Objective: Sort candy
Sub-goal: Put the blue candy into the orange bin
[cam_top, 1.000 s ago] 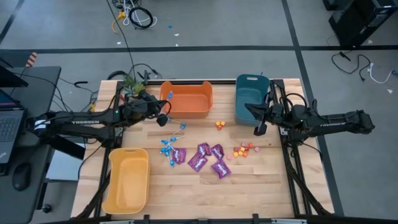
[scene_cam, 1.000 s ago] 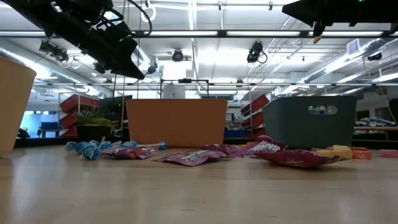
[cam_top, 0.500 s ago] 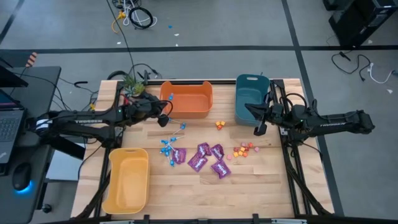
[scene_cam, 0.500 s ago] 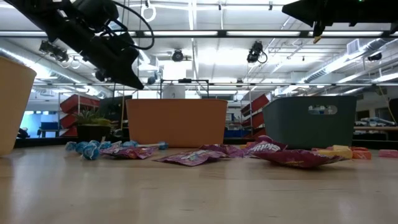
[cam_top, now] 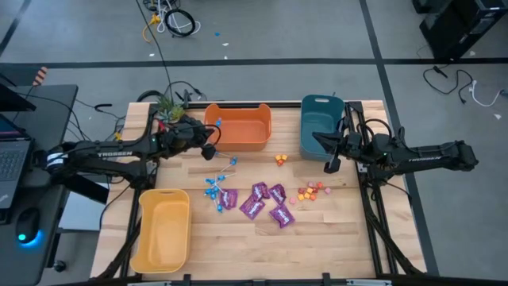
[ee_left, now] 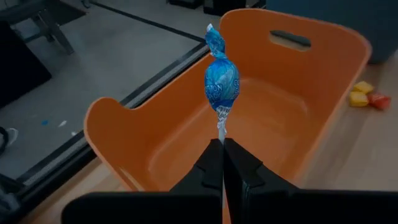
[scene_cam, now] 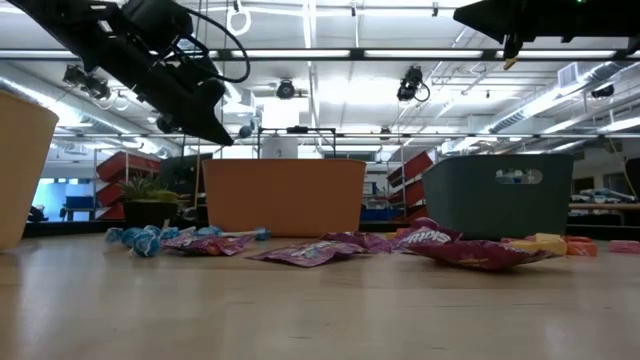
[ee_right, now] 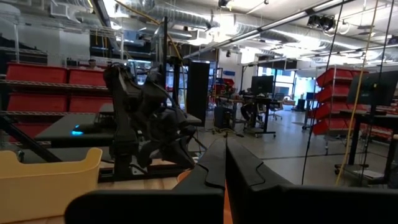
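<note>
Left gripper clenched on the stick of one blue lollipop, wrapped head up, held by the near wall of the orange bin. Likely poised there so the lollipop drops inside on release; bin looks empty so far.

Right gripper pinched shut on nothing, parked above the teal bin; waiting.

Rest of the candy lies on the table out in front of the orange bin, loosely grouped by kind:
- blue lollipops nearest, toward the yellow bin
- purple packets beyond them, in a loose heap
- small orange/red pieces farther off, toward the teal bin; three more just off the orange bin's corner

Judgement: sorting barely begun.
</note>
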